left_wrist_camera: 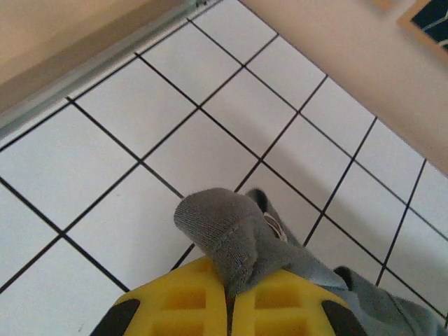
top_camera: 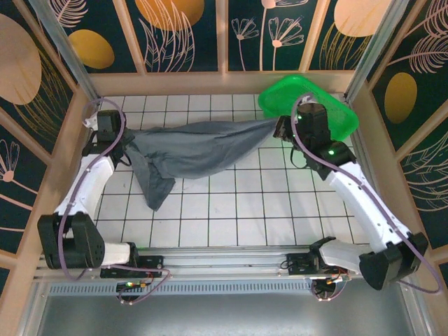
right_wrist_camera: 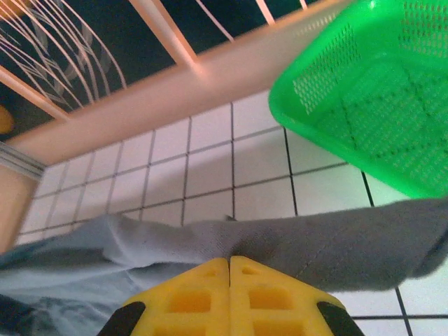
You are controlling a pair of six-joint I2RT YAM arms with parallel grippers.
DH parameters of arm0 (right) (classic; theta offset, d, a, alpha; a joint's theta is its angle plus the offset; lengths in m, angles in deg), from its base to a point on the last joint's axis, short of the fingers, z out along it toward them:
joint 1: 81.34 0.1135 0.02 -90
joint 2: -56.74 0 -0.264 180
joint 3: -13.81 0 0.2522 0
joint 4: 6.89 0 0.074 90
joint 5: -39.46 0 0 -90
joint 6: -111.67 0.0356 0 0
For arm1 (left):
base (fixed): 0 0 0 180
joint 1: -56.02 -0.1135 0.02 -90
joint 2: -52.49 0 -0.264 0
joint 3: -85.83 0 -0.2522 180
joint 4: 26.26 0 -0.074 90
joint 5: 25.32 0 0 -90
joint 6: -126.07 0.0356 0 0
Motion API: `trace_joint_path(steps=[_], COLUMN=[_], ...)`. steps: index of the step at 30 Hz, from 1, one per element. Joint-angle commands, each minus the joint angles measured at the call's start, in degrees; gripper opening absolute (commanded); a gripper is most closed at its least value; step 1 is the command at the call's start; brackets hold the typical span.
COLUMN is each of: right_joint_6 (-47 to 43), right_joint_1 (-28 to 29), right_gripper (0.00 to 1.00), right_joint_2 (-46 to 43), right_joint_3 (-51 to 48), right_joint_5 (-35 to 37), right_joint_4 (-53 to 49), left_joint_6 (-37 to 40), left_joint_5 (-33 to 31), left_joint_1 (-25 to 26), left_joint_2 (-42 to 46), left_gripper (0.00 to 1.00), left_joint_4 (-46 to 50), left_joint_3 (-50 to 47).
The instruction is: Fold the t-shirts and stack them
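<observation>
The dark grey t-shirt (top_camera: 199, 148) is stretched across the upper middle of the top view, running from the left claw (top_camera: 130, 143) at the left to the right claw (top_camera: 279, 129) at the right. A loose part droops toward the lower left onto the white tiled surface (top_camera: 231, 210). Both claws' fingertips are hard to make out here, as wrists and cloth hide them. Whether the stretched span touches the tiles cannot be told.

In the left wrist view the left claw (left_wrist_camera: 229, 308) is cut off by the bottom edge. Its yellow fingers (left_wrist_camera: 280, 304) are pressed together, pinching a bunched hem of the t-shirt (left_wrist_camera: 224, 234) that sticks up above the tips. The rest of the cloth runs out at the lower right corner.

In the right wrist view the right claw (right_wrist_camera: 229, 269) is likewise closed tight, gripping an edge of the t-shirt (right_wrist_camera: 315, 245). The shirt crosses the lower frame as a band and is cut off at both sides.

The green basket (top_camera: 343, 115) sits at the upper right of the top view, partly covered by the right arm's wrist. In the right wrist view the basket (right_wrist_camera: 329, 77) is cropped by the top and right edges, and its perforated walls and floor show.
</observation>
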Motion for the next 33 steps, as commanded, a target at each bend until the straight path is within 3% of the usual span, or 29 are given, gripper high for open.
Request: trace_joint_path(steps=[1, 8, 12, 17, 23, 24, 26, 27, 30, 33], right_joint_6=[-0.8, -0.2, -1.7, -3.8, -1.1, -0.8, -1.2, -1.6, -1.4, -0.5], right_joint_1=[-0.5, -0.5, -0.5, -3.5, -10.9, -11.7, -11.8, -11.5, -10.2, -8.0], right_gripper=[0.0, 0.0, 0.0, 0.0, 0.03, 0.17, 0.37, 0.44, 0.56, 0.57], right_joint_2=[-5.2, -10.7, -9.6, 2.6, 25.4, 30.3, 36.9, 38.1, 35.4, 28.8], right_joint_3=[3.9, 8.9, 11.0, 12.1, 16.5, 20.3, 27.2, 28.7, 25.2, 14.7], right_joint_5=[1.7, 1.4, 3.8, 4.1, -6.8, -9.2, -10.0, -10.0, -8.7, -9.8], right_joint_4=[-0.2, -2.0, -0.3, 5.2, 11.6, 9.2, 3.8, 2.5, 1.8, 1.2], left_joint_6=[-3.6, -7.0, -8.1, -6.6, -1.5, -0.7, 0.5, 0.9, 1.2, 0.5], left_joint_5=[-3.6, -3.5, -4.8, -2.8, 0.4, 1.7, 2.6, 2.2, 2.0, 3.7], left_joint_1=[-0.3, -0.3, -0.3, -0.4, -2.4, -3.2, -3.8, -3.8, -3.8, -3.8], left_joint_2=[5.3, 17.8, 21.3, 8.7, -16.2, -19.7, -24.9, -26.0, -23.8, -17.7], left_gripper=[0.0, 0.0, 0.0, 0.0, 0.0, 0.09, 0.62, 0.75, 0.79, 0.78], left_joint_4=[-1.2, -6.3, -8.6, -7.6, -2.0, -0.7, 2.9, 5.0, 7.5, 8.3], left_joint_3=[-2.8, -9.8, -10.8, -3.5, 13.7, 16.8, 22.1, 24.2, 23.4, 16.6])
